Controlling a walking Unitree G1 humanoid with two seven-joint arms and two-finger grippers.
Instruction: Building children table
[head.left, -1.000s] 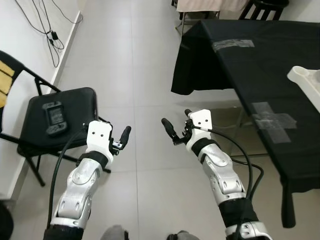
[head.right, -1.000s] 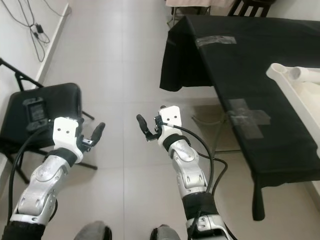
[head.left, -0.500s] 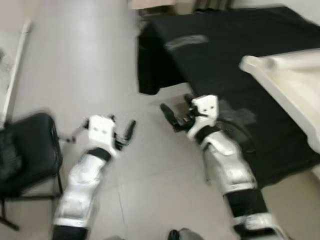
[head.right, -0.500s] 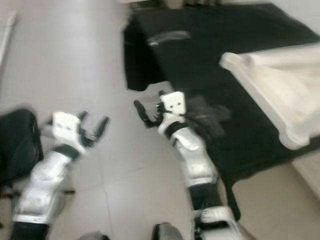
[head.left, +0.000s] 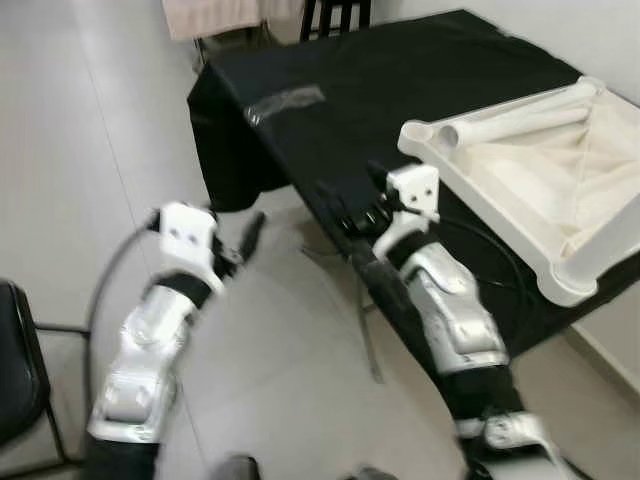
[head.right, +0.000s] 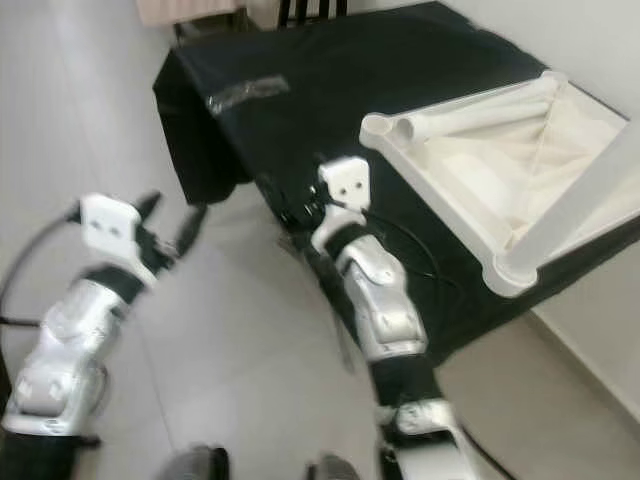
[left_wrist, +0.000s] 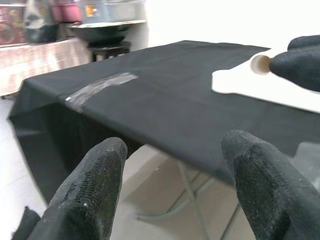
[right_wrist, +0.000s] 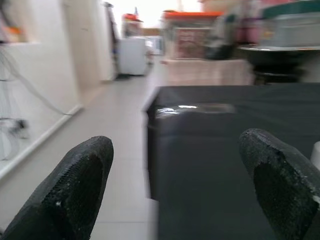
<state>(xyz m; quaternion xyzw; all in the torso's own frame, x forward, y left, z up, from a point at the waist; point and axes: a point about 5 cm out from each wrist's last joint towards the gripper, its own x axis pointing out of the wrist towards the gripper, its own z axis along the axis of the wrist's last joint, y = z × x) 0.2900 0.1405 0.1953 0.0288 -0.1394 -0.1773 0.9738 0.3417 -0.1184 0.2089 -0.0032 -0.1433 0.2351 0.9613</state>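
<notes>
Arms both raised, forearms angled forward. My left hand (head.left: 243, 243) hangs wide over the floor (head.left: 90, 180); my right hand (head.left: 352, 207) spreads wide above the desk (head.left: 400, 70) edge. Upturned white table (head.left: 520, 170) lies on the desk, close to my right hand.

You see two arms clad in smooth silver shells, each built of rounded segments with a black band at the wrist and black sections further up near the elbow. Each wrist carries a boxy white housing with two small dark screw holes on its face. The left gripper (head.left: 240, 245) and the right gripper (head.left: 350, 212) each have two long black fingers; seen from the wrists, the pads (left_wrist: 92, 195) are rounded and finely textured. A black cable loops from each white housing back along its silver forearm.
</notes>
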